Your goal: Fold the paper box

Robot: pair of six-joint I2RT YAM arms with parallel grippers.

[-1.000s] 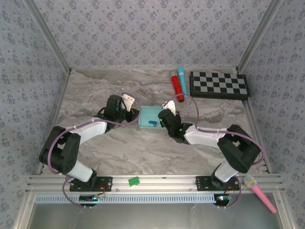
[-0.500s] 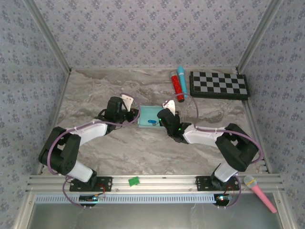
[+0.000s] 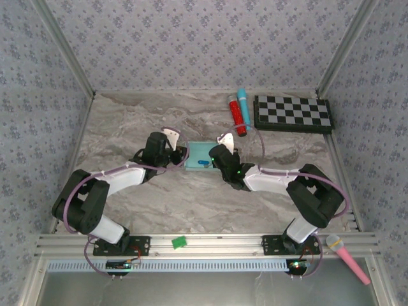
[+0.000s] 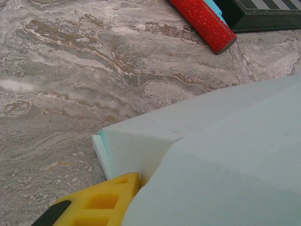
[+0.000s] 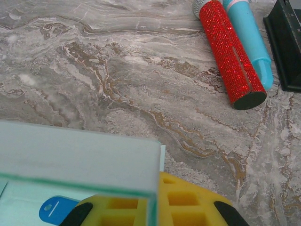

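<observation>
Midway across the marble table (image 3: 127, 121), the paper box (image 3: 196, 153) sits between my two arms. Its pale mint card is partly raised into walls, and a blue sticker (image 3: 203, 163) shows on its floor. The right gripper (image 3: 214, 158) is clamped on one upright wall on the box's right side; through the right wrist camera I see the thin card edge pinched between the yellow fingers (image 5: 188, 202). The left gripper (image 3: 180, 157) is at the box's left edge. One yellow finger (image 4: 101, 202) touches a folded panel, but I cannot tell whether those jaws are together or apart. Farther back on the right, a red glitter tube (image 3: 238, 116) and a blue tube (image 3: 243, 101) lie side by side, just beside the checkerboard (image 3: 293, 113).
</observation>
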